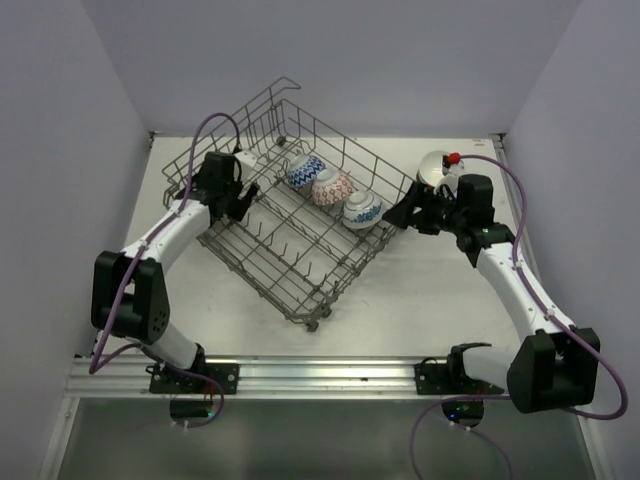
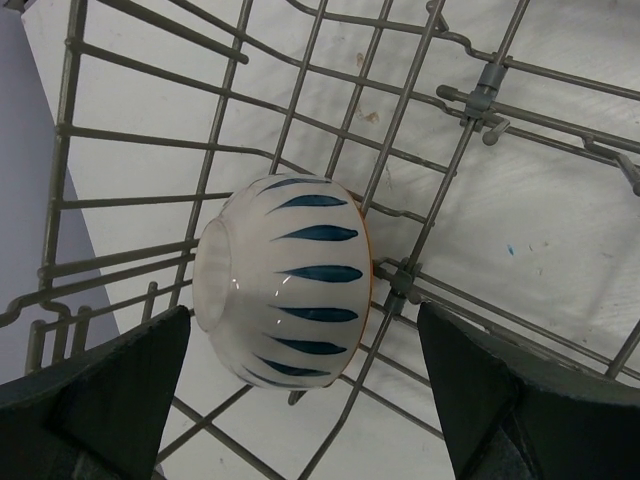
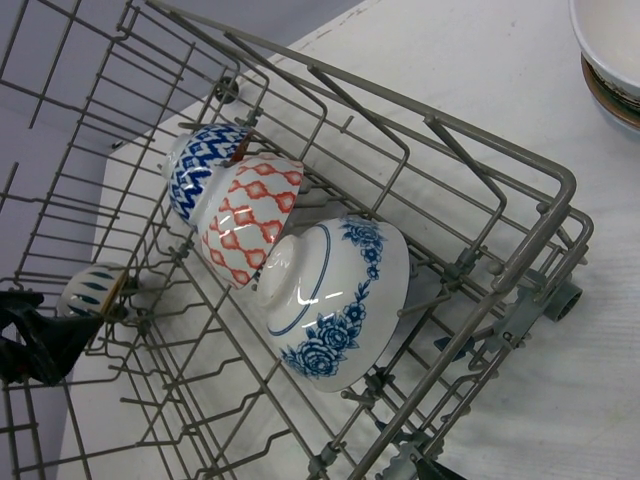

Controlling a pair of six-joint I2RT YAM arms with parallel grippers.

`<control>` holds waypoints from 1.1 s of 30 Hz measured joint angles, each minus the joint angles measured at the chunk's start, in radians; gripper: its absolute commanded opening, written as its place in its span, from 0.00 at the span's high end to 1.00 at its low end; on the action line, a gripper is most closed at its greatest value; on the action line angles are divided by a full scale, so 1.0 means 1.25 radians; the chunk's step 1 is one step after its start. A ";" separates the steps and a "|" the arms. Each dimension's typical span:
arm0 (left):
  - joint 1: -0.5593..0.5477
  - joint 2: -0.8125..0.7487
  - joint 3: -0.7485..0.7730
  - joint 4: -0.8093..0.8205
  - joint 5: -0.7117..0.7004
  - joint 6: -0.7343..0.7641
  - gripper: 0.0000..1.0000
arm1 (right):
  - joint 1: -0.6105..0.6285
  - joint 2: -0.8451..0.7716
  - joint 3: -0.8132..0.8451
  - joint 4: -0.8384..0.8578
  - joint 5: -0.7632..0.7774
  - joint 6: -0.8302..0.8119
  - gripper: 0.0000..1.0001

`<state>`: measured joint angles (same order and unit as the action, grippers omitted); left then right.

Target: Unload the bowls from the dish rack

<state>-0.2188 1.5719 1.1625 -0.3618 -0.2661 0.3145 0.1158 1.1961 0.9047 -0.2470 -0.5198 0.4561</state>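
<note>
1. While flanked by the released left pincer, a white ceramic bowl with blue strokes is laid inside the grey metal wire dish rack.
2. A blue-zigzag bowl, a red-lattice bowl and a blue-floral bowl are lined up nearby.
3. The right pincer is seen, and it is open.

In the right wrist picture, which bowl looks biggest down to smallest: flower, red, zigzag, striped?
Flower bowl
Red bowl
Zigzag bowl, partly hidden, close to red
Striped bowl
Nearer ones look bigger, so true sizes are unsure.
</note>
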 measured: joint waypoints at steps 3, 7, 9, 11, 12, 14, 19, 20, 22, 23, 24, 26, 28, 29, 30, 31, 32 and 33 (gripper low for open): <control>0.004 0.019 -0.009 0.012 0.003 0.003 0.00 | 0.000 0.000 0.000 0.000 0.001 -0.001 0.18; 0.013 0.031 -0.013 0.014 0.015 0.003 0.01 | 0.000 0.001 0.000 0.000 0.002 -0.002 0.18; 0.014 0.032 -0.013 0.015 0.016 0.003 0.01 | 0.000 0.001 0.000 -0.001 0.002 -0.002 0.18; 0.014 0.034 -0.013 0.017 0.014 0.004 0.02 | 0.000 0.002 0.000 -0.001 0.002 -0.003 0.18; 0.014 0.034 -0.013 0.019 0.012 0.007 0.02 | 0.000 0.002 0.000 -0.001 0.003 -0.003 0.18; 0.014 0.036 -0.017 0.025 0.007 0.009 0.02 | 0.000 0.002 0.000 -0.001 0.003 -0.003 0.18; 0.012 0.043 -0.023 0.039 -0.009 0.012 0.07 | 0.000 0.007 0.000 -0.002 0.003 -0.003 0.18; 0.012 0.044 -0.023 0.042 -0.012 0.015 0.09 | 0.000 0.007 0.000 -0.002 0.003 -0.003 0.18; 0.011 0.047 -0.022 0.047 -0.021 0.018 0.12 | 0.000 0.007 0.000 -0.002 0.003 -0.003 0.18; 0.011 0.049 -0.022 0.050 -0.027 0.022 0.12 | 0.000 0.007 0.000 -0.002 0.003 -0.003 0.18; 0.011 0.050 -0.022 0.053 -0.031 0.023 0.13 | 0.000 0.007 0.000 -0.002 0.003 -0.003 0.18; 0.011 0.052 -0.020 0.055 -0.038 0.027 0.13 | 0.000 0.007 0.000 -0.003 0.003 -0.003 0.18; 0.011 0.052 -0.017 0.052 -0.038 0.029 0.10 | 0.000 0.007 0.000 -0.003 0.003 -0.003 0.18; 0.011 0.052 -0.015 0.047 -0.036 0.029 0.08 | 0.000 0.007 0.000 -0.003 0.003 -0.003 0.18; 0.011 0.051 -0.012 0.042 -0.034 0.028 0.06 | 0.000 0.007 0.000 -0.004 0.003 -0.003 0.18; 0.012 0.051 -0.010 0.038 -0.032 0.026 0.05 | 0.000 0.007 0.000 -0.004 0.003 -0.003 0.18; 0.013 0.049 -0.010 0.035 -0.030 0.020 0.04 | 0.000 0.007 0.000 -0.004 0.003 -0.003 0.18; 0.015 0.046 -0.010 0.031 -0.028 0.015 0.03 | 0.000 0.007 0.000 -0.005 0.003 -0.003 0.18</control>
<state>-0.2001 1.6291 1.1503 -0.3229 -0.3016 0.3332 0.1158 1.2053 0.9047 -0.2527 -0.5163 0.4526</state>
